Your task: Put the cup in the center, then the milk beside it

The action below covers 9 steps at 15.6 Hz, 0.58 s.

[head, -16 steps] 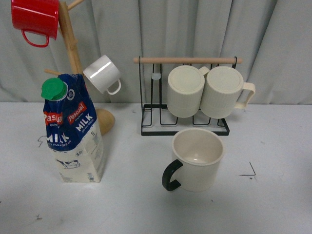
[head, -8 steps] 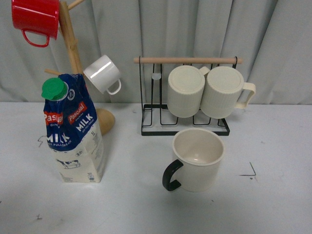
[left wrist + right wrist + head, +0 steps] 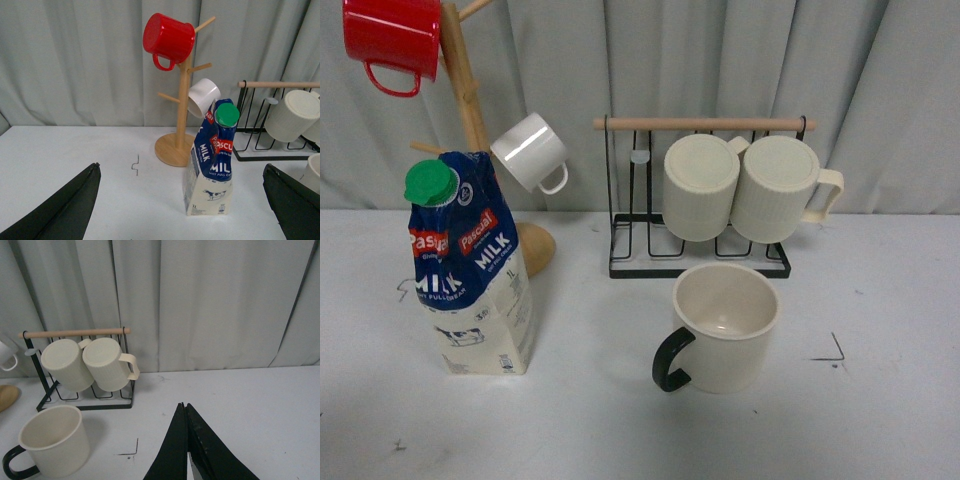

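Observation:
The cup (image 3: 725, 327), a wide cream mug with a black loop handle, stands upright on the white table in front of the wire rack; it also shows in the right wrist view (image 3: 52, 441). The milk (image 3: 467, 263), a blue-and-white carton with a green cap, stands upright at the left, in front of the wooden mug tree; it also shows in the left wrist view (image 3: 212, 160). My left gripper (image 3: 185, 200) is open, its fingers wide apart with the carton ahead between them. My right gripper (image 3: 184, 412) is shut and empty, to the right of the cup. Neither gripper shows in the front view.
A black wire rack (image 3: 700, 262) with a wooden bar holds two ribbed cream mugs (image 3: 745, 188) behind the cup. A wooden mug tree (image 3: 470, 110) carries a red mug (image 3: 392, 38) and a small white mug (image 3: 530, 152). A grey curtain hangs behind the table.

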### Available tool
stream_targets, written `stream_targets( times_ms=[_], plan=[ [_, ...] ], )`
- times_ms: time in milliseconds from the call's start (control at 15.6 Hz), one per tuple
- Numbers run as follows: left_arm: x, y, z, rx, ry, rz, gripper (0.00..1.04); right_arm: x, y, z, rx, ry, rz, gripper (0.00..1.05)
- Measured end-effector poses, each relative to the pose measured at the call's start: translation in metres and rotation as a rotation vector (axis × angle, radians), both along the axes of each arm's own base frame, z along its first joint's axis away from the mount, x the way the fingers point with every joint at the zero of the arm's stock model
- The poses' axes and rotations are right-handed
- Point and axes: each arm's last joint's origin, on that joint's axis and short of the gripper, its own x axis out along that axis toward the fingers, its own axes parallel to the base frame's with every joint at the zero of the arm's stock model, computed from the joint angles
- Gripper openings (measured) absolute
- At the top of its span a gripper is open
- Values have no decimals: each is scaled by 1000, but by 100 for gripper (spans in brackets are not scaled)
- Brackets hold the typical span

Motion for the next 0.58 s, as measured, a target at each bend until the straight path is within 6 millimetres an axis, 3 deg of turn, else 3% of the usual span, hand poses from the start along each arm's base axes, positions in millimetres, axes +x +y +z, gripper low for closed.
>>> stream_targets(
  times_ms=[576],
  plan=[
    [0, 0, 0, 0, 0, 0, 98, -11, 0, 0, 0, -2, 0, 2]
  ],
)
